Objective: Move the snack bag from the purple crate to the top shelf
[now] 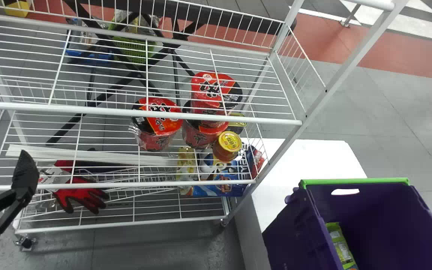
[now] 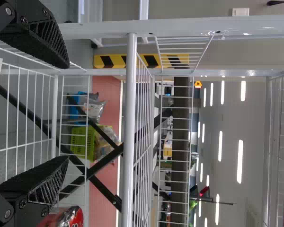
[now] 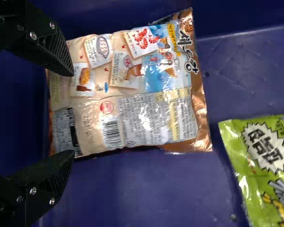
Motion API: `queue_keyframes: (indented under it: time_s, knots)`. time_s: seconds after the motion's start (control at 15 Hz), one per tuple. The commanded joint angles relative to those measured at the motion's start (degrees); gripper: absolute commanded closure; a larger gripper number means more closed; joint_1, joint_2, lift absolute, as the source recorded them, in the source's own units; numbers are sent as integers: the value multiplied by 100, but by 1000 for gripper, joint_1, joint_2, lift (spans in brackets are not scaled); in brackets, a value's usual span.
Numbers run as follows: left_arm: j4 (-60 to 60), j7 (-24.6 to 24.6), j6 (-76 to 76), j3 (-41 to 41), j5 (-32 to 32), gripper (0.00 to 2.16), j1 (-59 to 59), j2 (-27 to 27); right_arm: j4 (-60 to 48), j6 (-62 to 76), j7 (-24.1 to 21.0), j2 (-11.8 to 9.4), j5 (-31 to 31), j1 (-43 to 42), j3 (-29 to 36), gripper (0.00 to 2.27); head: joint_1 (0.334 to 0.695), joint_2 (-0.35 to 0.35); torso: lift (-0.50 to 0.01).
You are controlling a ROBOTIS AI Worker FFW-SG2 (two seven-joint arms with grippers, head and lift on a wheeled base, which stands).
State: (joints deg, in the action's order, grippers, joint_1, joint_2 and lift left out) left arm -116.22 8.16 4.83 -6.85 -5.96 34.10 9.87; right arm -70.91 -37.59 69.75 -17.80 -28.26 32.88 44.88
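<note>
Head view: left gripper (image 1: 24, 172) by the rack's (image 1: 141, 111) left side, three red cups (image 1: 216, 93); one green bag (image 1: 340, 243), part-hidden, in the purple crate (image 1: 294, 232). Left wrist view: jaws gaping wide. Right wrist view: right gripper (image 3: 72, 113), jaws wide at one peach snack bag (image 3: 132, 94), touch unclear; green bag cut off.

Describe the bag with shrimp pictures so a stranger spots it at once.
Find the purple crate with the green rim. Inside, by the right claw, lies a beige bag. Red shrimp pictures and a coppery edge distinguish it from the green bag.
</note>
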Motion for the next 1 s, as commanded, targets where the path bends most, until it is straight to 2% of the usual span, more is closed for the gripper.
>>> queue_keyframes:
  time_s: [0.0,0.53,0.73,0.93]
  knots:
    - [20,1,-5,17,-10,147,-8,-3,139,106,-5,-4,40,-133,-40,286,695,-350,-449]
    - [38,1,13,96,-72,147,-17,6,315,194,-84,5,-30,-159,-322,286,695,-350,-449]
    - [47,-8,13,96,-72,147,9,6,464,792,-128,-13,-74,-159,-313,289,695,-350,-449]
    - [64,-69,31,175,-133,147,9,15,517,827,-154,-4,-109,-150,-313,289,695,-350,-449]
